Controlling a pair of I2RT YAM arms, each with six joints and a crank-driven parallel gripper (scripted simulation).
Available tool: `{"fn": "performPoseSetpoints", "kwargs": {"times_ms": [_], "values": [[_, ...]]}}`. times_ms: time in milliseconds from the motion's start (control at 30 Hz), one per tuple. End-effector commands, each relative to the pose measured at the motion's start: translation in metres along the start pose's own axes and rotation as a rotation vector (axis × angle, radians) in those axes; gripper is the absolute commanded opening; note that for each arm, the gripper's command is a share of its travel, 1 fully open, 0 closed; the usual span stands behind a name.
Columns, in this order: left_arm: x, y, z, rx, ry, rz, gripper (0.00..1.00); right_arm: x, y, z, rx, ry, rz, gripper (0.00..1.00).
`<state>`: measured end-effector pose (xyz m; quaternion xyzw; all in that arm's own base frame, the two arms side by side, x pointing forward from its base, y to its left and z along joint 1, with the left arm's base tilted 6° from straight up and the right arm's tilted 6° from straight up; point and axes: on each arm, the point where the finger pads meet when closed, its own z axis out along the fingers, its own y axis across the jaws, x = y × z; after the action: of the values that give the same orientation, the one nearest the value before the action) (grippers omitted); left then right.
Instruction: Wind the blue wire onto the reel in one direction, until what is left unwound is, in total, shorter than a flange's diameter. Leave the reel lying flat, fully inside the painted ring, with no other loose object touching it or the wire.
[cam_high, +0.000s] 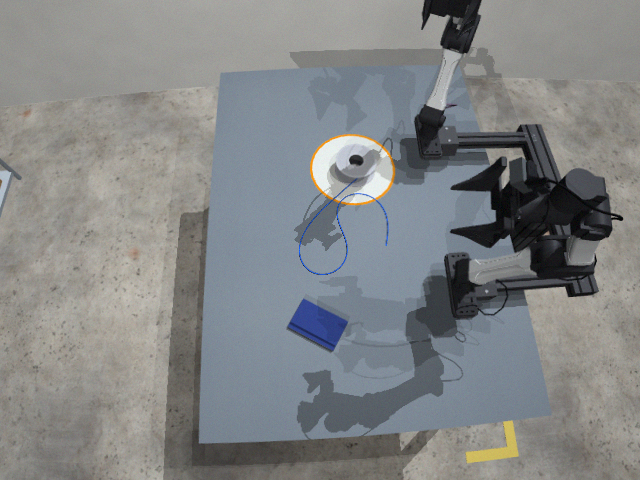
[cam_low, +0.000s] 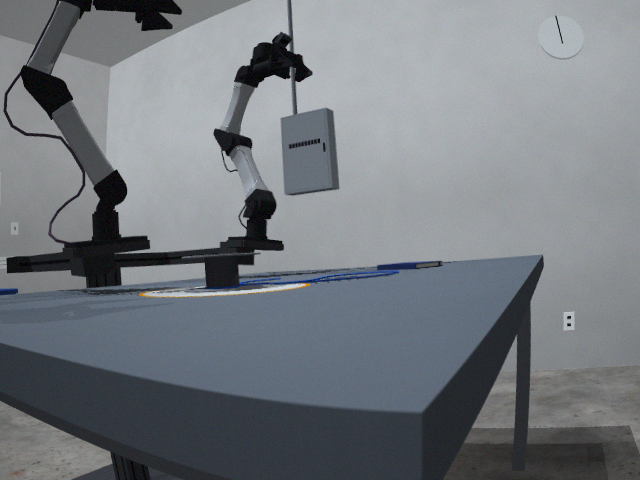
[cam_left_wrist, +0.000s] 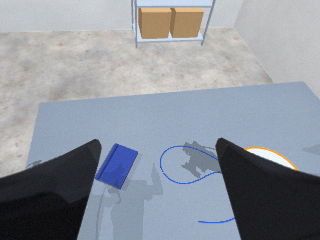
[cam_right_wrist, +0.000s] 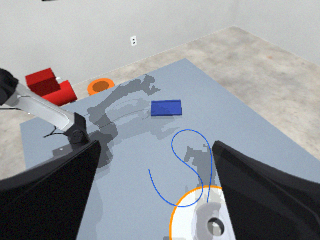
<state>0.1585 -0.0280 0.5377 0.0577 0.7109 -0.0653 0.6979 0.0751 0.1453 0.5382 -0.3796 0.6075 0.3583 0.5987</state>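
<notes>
The reel (cam_high: 343, 161) (cam_low: 222, 272) (cam_right_wrist: 201, 220) lies flat, seemingly inside the painted ring (cam_high: 310, 167) (cam_left_wrist: 257, 148) (cam_right_wrist: 171, 227). The blue wire (cam_high: 322, 274) (cam_left_wrist: 185, 183) (cam_right_wrist: 187, 130) leaves the reel, makes a large open loop outside the ring, curves back over its edge and ends loose on the table. My left gripper (cam_high: 451, 209) (cam_left_wrist: 158, 141) is open and empty, raised near the arm mounts. My right gripper (cam_low: 176, 18) (cam_right_wrist: 156, 143) is open and empty, raised high, away from the reel. The left wrist view shows only part of the ring; a finger hides some wire.
A blue book-like block (cam_high: 317, 322) (cam_low: 408, 266) (cam_left_wrist: 118, 167) (cam_right_wrist: 166, 107) lies on the table apart from wire and ring. The arm bases and dark mounting frame (cam_high: 540, 155) stand at one table edge. A red object (cam_right_wrist: 42, 82) is beyond the table in the right wrist view.
</notes>
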Motion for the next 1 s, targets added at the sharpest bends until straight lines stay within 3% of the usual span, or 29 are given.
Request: {"fn": "performPoseSetpoints", "kwargs": {"times_ms": [0,433,667,733,967], "values": [[-0.006,0.000,-0.001,0.000,-0.017,0.012,1.00,-0.006,0.001,-0.004,-0.003,-0.026,0.019,1.00],[-0.007,0.019,-0.002,-0.118,-0.018,0.011,1.00,-0.006,-0.011,-0.004,0.070,-0.026,0.020,1.00],[-0.007,0.052,-0.010,-0.330,-0.019,0.009,1.00,-0.005,-0.032,-0.007,0.203,-0.024,0.022,1.00],[-0.007,0.052,-0.010,-0.330,-0.019,0.009,1.00,-0.005,-0.032,-0.007,0.203,-0.024,0.022,1.00],[-0.007,0.094,-0.032,-0.633,-0.021,0.006,1.00,-0.004,-0.060,-0.016,0.393,-0.022,0.024,1.00]]}}
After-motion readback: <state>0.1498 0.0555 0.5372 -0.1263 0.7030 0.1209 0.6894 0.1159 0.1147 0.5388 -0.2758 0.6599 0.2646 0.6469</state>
